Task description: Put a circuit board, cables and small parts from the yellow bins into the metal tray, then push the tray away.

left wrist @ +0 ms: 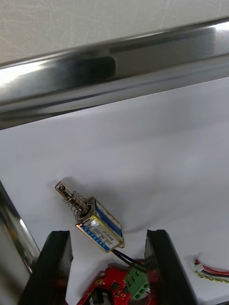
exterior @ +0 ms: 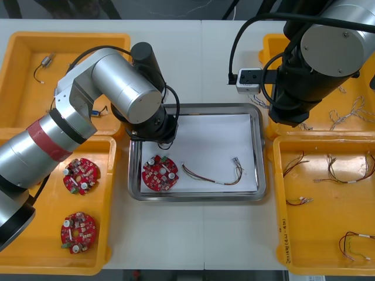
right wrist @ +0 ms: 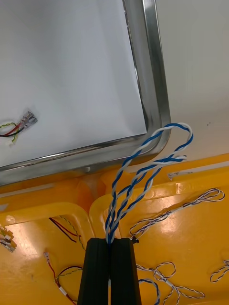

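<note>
Currently left gripper hangs low over the left part of the shiny rectangular metal tray, black fingers spread wide, nothing pinched. Between them, flat on the tray's white lining: small metal part with a spring and blue label, free of both fingers. Just beside it, round red circuit board, also in the tray. Thin red and yellow cable lies mid-tray, right of the board. Right gripper: fingers pressed together on twisted blue and white cable, held over the far right yellow plastic bin. Its loop reaches the tray's corner; contact cannot be told. More such cables lie loose in that bin
</note>
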Robot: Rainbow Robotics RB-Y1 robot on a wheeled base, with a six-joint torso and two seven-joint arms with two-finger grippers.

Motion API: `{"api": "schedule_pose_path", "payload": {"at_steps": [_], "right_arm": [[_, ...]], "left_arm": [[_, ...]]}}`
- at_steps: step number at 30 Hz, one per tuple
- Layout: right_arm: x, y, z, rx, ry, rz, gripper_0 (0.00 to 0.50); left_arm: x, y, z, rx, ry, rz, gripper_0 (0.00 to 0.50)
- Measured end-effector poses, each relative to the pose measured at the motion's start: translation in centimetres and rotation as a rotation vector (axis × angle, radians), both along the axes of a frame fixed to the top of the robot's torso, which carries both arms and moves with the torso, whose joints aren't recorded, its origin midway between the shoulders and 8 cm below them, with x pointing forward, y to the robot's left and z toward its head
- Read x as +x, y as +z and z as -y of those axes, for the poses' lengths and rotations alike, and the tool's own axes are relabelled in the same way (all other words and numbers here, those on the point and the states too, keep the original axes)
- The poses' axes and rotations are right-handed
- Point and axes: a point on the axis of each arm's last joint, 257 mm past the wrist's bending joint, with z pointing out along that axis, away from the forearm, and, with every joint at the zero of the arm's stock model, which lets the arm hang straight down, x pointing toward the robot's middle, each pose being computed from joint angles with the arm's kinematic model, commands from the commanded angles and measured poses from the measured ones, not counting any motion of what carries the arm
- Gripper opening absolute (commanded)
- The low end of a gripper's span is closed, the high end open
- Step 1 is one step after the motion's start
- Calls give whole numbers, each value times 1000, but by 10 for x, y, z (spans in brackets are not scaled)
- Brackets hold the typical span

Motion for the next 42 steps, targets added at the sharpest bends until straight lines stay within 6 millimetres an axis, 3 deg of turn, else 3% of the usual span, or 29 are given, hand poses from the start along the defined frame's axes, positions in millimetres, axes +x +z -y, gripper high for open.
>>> {"api": "schedule_pose_path", "payload": {"at_steps": [12, 16, 25, 31, 42], "right_arm": [[0, 0, 0, 7, -13, 0, 0], [-1, 0, -1, 9, -11, -4, 0], [-3, 1, -6, 18, 4, -12, 0], [-1, 10, -22, 36, 30, 2, 0], [3, 5, -59, 51, 35, -56, 0]], "left_arm": [[1, 0, -1, 3, 1, 4, 500], [-7, 6, -3, 13, -2, -17, 500], [-29, 60, -6, -82, 4, -82, 500], [-33, 91, -26, -82, 21, -92, 500], [-30, 125, -73, -62, 32, -87, 500]]}}
